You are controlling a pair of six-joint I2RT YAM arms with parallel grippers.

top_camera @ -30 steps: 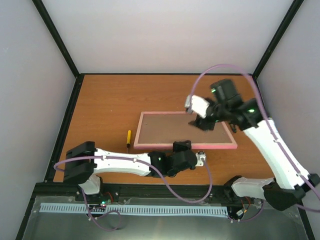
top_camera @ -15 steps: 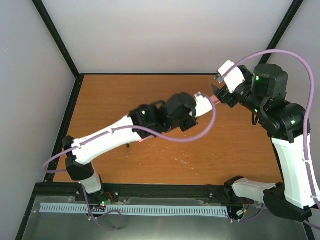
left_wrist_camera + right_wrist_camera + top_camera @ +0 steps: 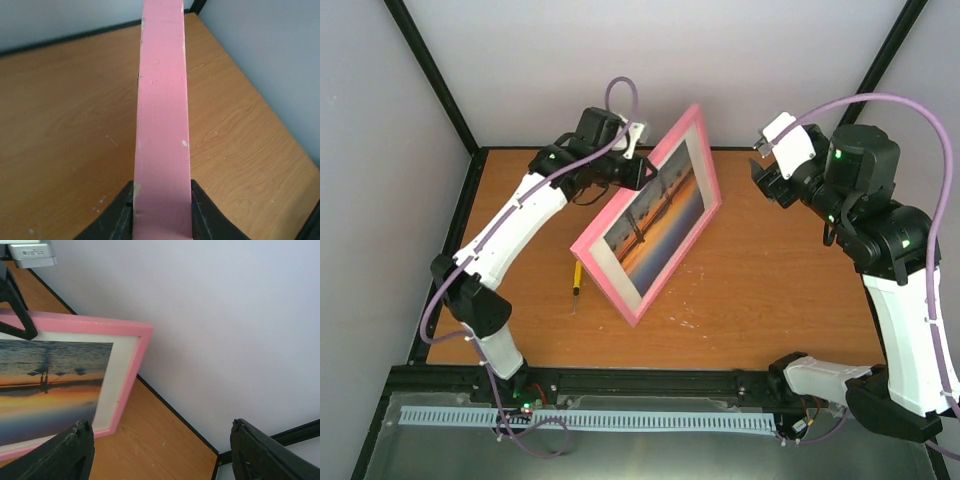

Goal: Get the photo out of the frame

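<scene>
The frame [image 3: 603,282], thin and bright pink, stands tilted on its long edge on the table, picture side facing right. Behind a white mat, the photo [image 3: 655,215] shows an orange sunset band between blue sky and water. My left gripper [image 3: 640,168] is shut on the frame's raised upper edge. In the left wrist view the pink edge [image 3: 162,115] runs straight out from between the black fingers [image 3: 121,212]. My right gripper [image 3: 761,176] hangs open to the right of the frame, apart from it. Its wrist view shows the frame's corner [image 3: 131,330] and the photo [image 3: 50,385] at the left.
A yellow-handled tool [image 3: 576,276] lies on the wooden table [image 3: 770,290] just left of the frame's lower corner. Pale walls and black posts [image 3: 445,95] close in the back and sides.
The frame was already held raised, back side up, a second ago. My left gripper has lifted it on edge toward the back left. My right gripper has drawn back to the upper right.
</scene>
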